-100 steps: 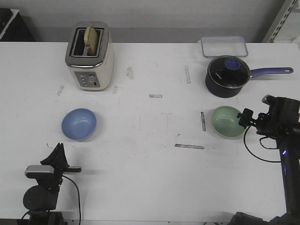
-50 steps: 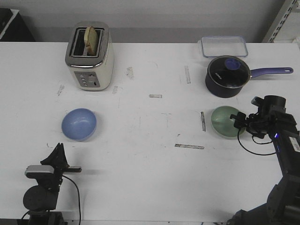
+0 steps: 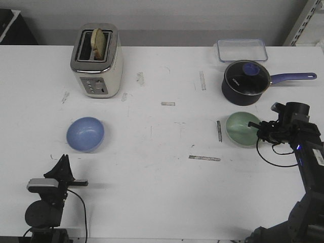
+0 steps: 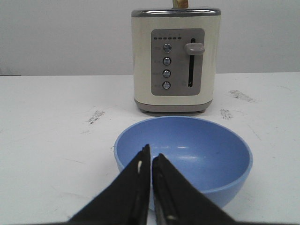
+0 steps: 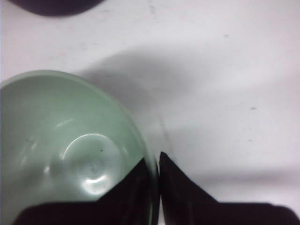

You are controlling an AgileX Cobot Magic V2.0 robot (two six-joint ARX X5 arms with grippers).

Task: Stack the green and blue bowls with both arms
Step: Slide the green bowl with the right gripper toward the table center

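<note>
Right gripper clamped on green bowl's rim

The right gripper (image 5: 157, 161) pinches the green bowl's (image 3: 242, 128) right rim, below the navy saucepan (image 3: 245, 83). The left gripper (image 4: 150, 157) (fingers pressed together, holding nothing) sits near the blue bowl (image 3: 85, 133), below the toaster (image 3: 97, 61)

A wide stretch of bare white table (image 3: 162, 187) fills the center and lower middle of the frame, open between the blue bowl (image 3: 85, 133) at left and the green bowl (image 3: 242, 129) at right. A toaster (image 3: 97, 62) blocks the upper left. A dark saucepan (image 3: 245, 82) crowds the space just above the green bowl, with a clear container (image 3: 242, 50) behind it. The right gripper (image 3: 259, 128) occupies that bowl's right rim.
</note>
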